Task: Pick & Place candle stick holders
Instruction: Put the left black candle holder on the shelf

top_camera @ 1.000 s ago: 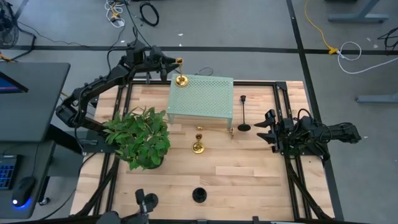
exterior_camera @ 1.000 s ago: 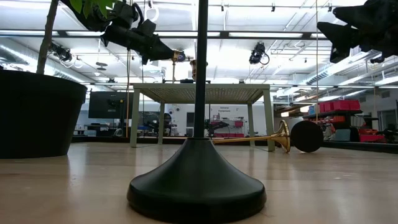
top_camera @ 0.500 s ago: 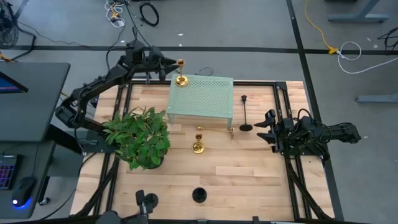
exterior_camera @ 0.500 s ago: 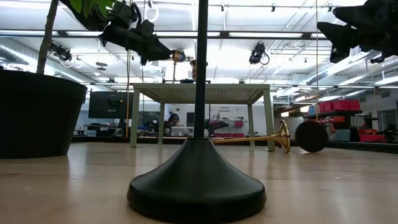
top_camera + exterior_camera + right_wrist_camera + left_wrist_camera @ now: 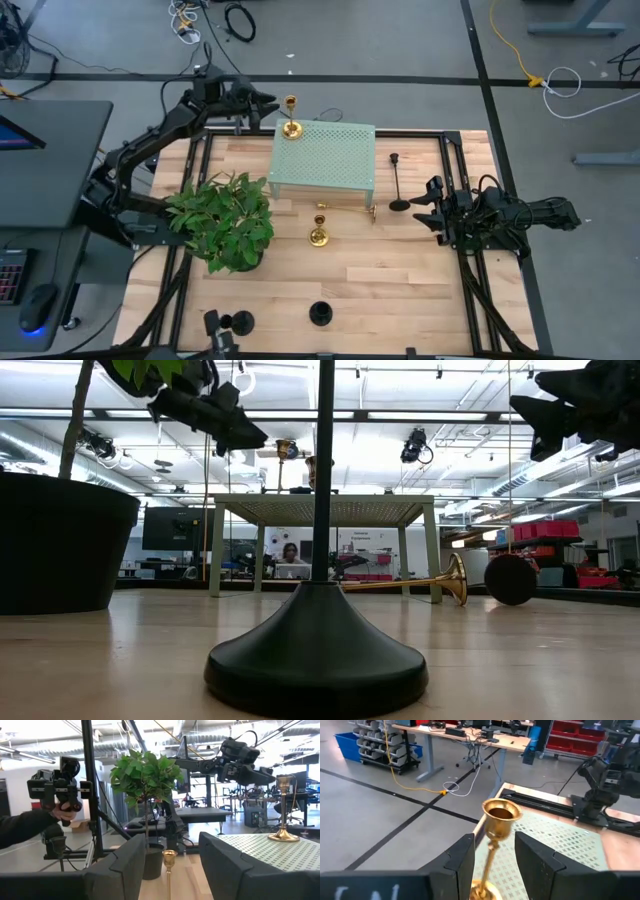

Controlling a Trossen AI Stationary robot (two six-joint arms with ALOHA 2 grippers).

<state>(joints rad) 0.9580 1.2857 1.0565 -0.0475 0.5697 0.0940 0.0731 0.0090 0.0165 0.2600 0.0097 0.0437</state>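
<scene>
Gold holder stands on the stand's corner; both grippers are empty.

From above, you see the left gripper (image 5: 262, 103) open beside the gold candle stick holder (image 5: 290, 118), which stands upright on the far-left corner of the green perforated stand (image 5: 325, 158); the right gripper (image 5: 432, 208) waits open near the black holder (image 5: 397, 183). From table height, another gold holder (image 5: 405, 583) lies on its side behind a black base (image 5: 316, 650). In the left wrist view, the fingers (image 5: 462, 857) are spread on both sides of the thin stem, not touching. In the right wrist view, the fingers (image 5: 227, 865) hold nothing. You should judge it rigid, smooth, top-light and easy to tip; take the stem at the middle.
</scene>
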